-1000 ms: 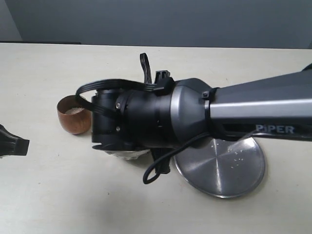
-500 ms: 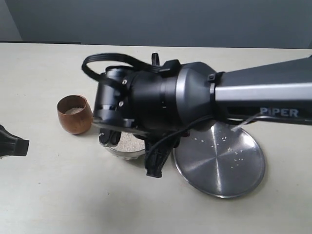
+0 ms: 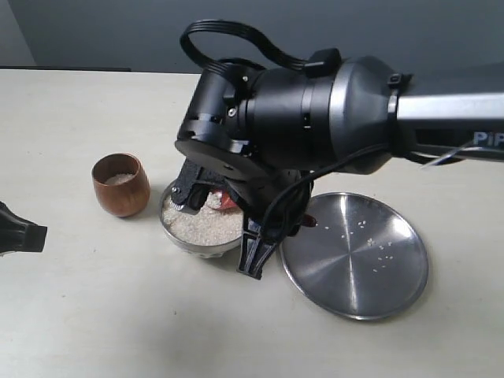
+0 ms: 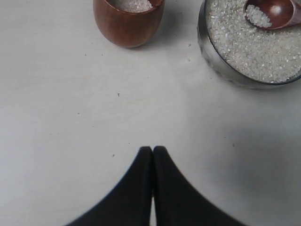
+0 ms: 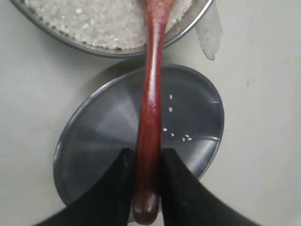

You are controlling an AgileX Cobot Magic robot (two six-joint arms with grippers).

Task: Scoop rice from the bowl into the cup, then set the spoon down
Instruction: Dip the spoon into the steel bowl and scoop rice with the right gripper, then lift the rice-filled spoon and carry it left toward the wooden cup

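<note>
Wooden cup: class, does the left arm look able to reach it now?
Probably yes. Only bare table lies between the shut left gripper and the wooden cup; the right gripper holds the spoon in the steel bowl beside it.

Evenly, softly lit from overhead, with no hard glare on the pale table (image 3: 79,315). Faint, diffuse shadow under the arm (image 3: 315,118), spread across the lower middle of the exterior frame. Dim grey along the top edge. Streaked radial reflections on the steel plate (image 3: 354,260); dull sheen on the arm's grey shell. In the left wrist view, crisp on the rice (image 4: 254,47) grains, softer on the left gripper (image 4: 152,149) near the lens; broad pale shadow on the table beside the bowl (image 4: 207,47). In the right wrist view, a light streak down the glossy spoon (image 5: 150,117); right gripper (image 5: 147,153) blurred at its edges.
</note>
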